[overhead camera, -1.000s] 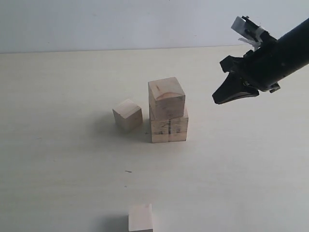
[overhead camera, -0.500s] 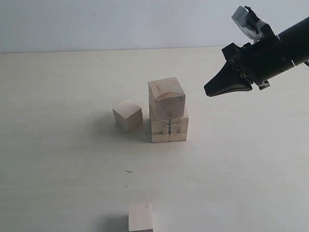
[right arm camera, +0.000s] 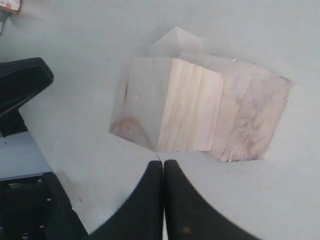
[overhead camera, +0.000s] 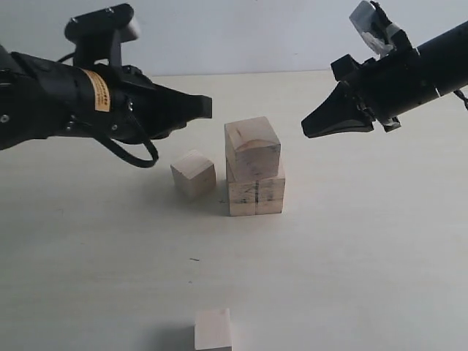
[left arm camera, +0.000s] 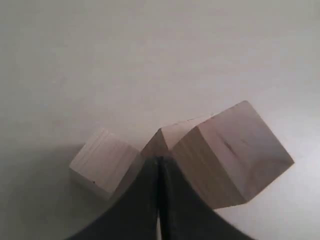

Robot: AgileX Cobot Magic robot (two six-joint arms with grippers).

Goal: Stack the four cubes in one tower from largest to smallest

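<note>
The largest cube (overhead camera: 256, 195), marked with a dark line, rests mid-table with the curved-grain cube (overhead camera: 252, 148) stacked on it, slightly twisted. A smaller cube (overhead camera: 194, 174) sits just left of this pair, and the smallest cube (overhead camera: 213, 330) lies near the front edge. My left gripper (overhead camera: 206, 107) hovers shut and empty above the smaller cube, left of the stack. My right gripper (overhead camera: 307, 129) hangs shut and empty to the right of the stack. The left wrist view shows the smaller cube (left arm camera: 102, 162) and the stacked cube (left arm camera: 232, 152); the right wrist view shows the stack (right arm camera: 170, 105).
The pale table (overhead camera: 365, 256) stretches around the cubes, with a grey wall (overhead camera: 234, 33) behind it. The left arm's black body (overhead camera: 66, 102) reaches in from the left edge, and the right arm (overhead camera: 417, 73) comes in from the upper right.
The left arm has swung into view from the left, reaching over the smaller cube. The right gripper has drifted left and up toward the stack. The cubes have not moved.
</note>
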